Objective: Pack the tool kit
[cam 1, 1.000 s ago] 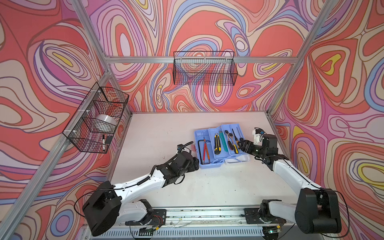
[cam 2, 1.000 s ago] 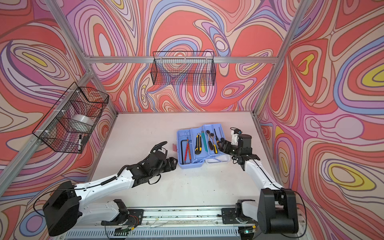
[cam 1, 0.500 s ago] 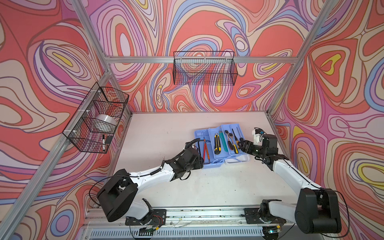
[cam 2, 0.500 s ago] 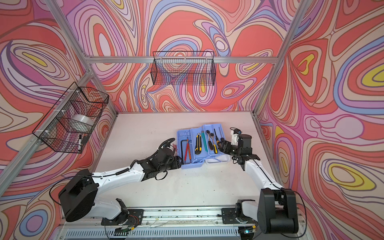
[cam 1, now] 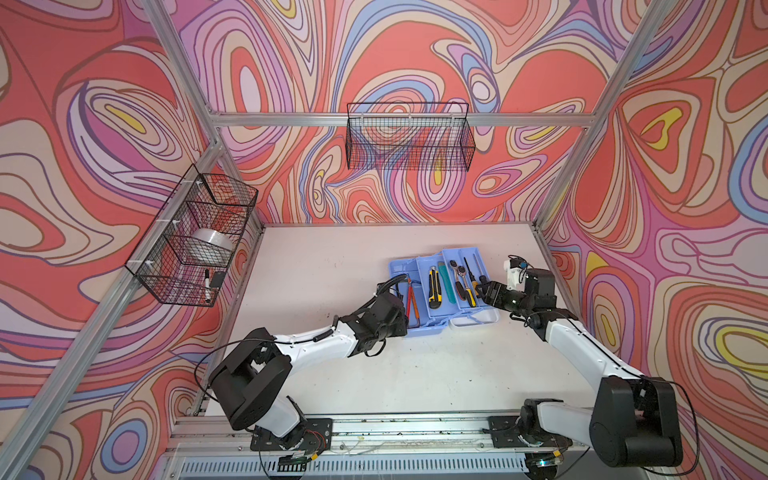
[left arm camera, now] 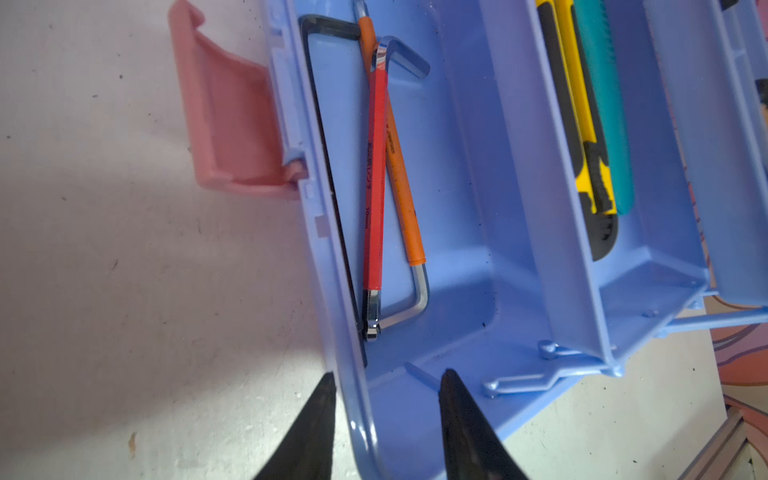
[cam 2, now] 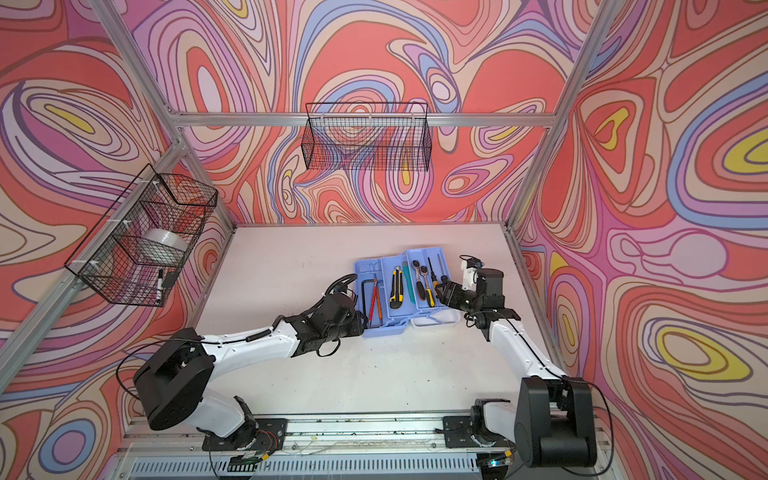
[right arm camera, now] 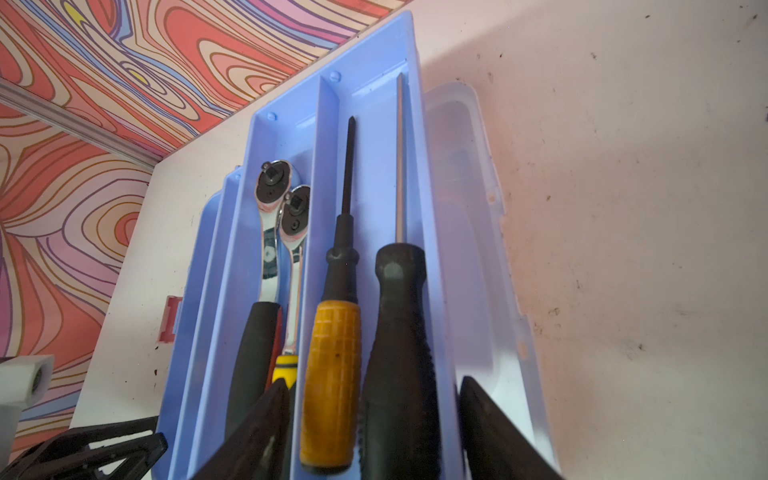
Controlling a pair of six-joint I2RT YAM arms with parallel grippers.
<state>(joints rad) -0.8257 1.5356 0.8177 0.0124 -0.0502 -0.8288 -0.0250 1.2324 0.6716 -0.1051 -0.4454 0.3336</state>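
Wrist cams only, left gripper (left arm camera: 387, 372) parted astride tool kit (left arm camera: 478, 249) wall, right gripper (right arm camera: 374, 379) wide round tray (right arm camera: 286, 137), grip unclear

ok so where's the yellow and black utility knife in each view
In a top view: the utility knife lies in the tool kit's middle compartment.
In a top view: the knife lies in that same compartment.
Left wrist: it is one compartment beyond the hex keys.
Right wrist: not in it.
Shared landmark: the teal tool lying right beside it.
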